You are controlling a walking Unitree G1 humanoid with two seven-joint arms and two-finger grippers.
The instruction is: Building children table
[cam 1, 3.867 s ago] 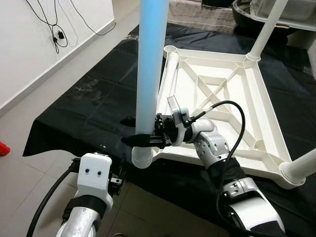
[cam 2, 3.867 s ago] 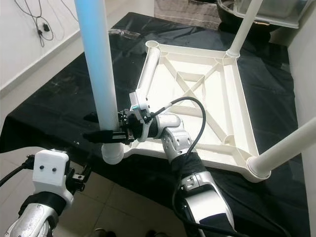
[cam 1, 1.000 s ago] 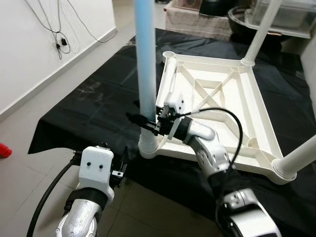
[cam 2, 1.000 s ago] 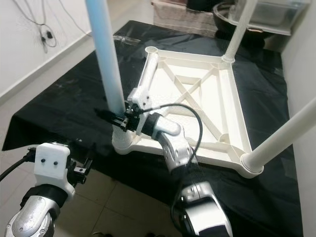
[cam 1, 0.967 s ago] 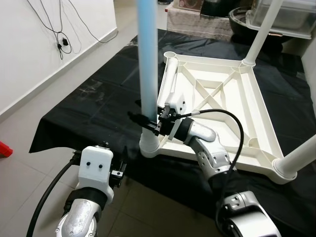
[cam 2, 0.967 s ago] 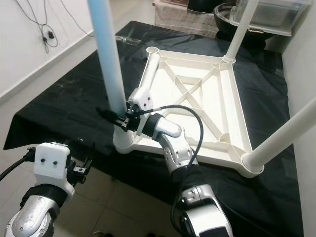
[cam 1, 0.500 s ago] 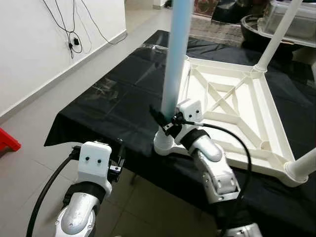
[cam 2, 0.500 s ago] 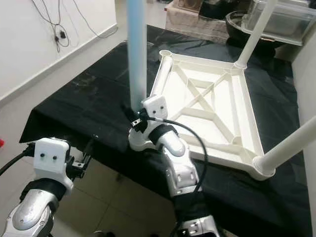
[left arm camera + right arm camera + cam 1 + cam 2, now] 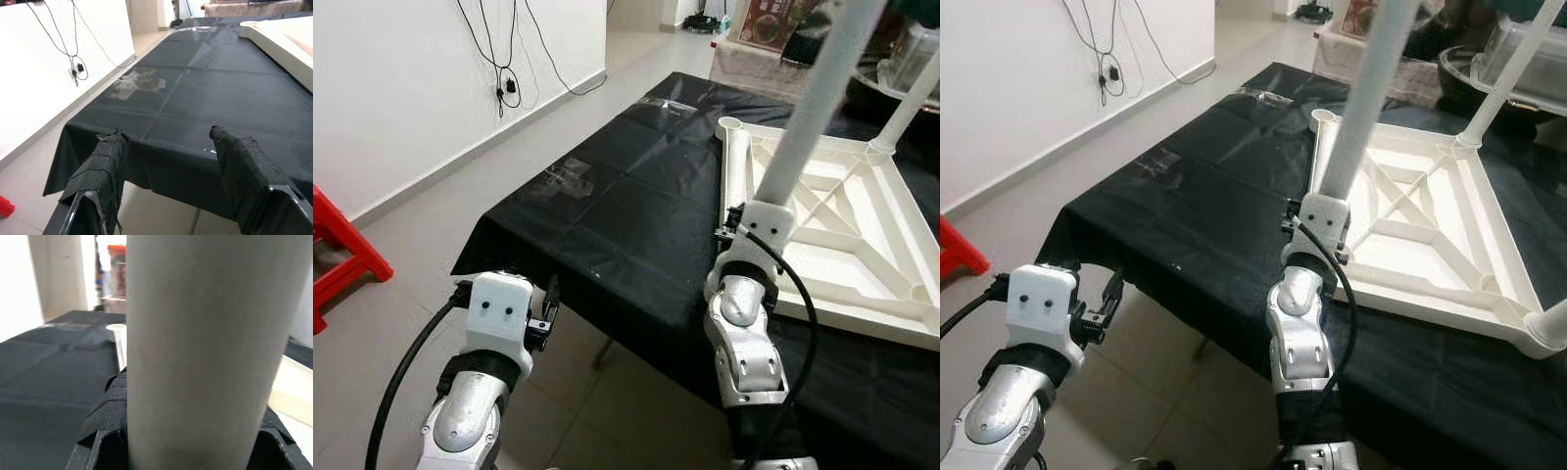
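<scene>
The white table top [image 9: 847, 315] lies upside down on a black cloth [image 9: 626, 211]. My right gripper [image 9: 195, 401] is shut on a pale table leg [image 9: 813, 88] at the top's near left corner. The leg rises from that corner and leans to the right; my wrist hides its foot in the head views. A second leg [image 9: 736, 162] lies along the top's left side. Another leg [image 9: 913, 88] stands upright at the far corner, and one more [image 9: 1552, 328] at the near right corner. My left gripper [image 9: 168, 147] is open above the cloth's front edge, holding nothing.
A red stool [image 9: 342, 245] stands on the tiled floor at the left. Black cables [image 9: 504, 59] hang down the white wall. Boxes and a dark bowl [image 9: 1459, 59] crowd the space behind the table. The cloth's left half is bare.
The camera has swung, so more floor and the red stool show at the left. The leg in my right gripper now leans rightward instead of standing upright. The left arm keeps its place.
</scene>
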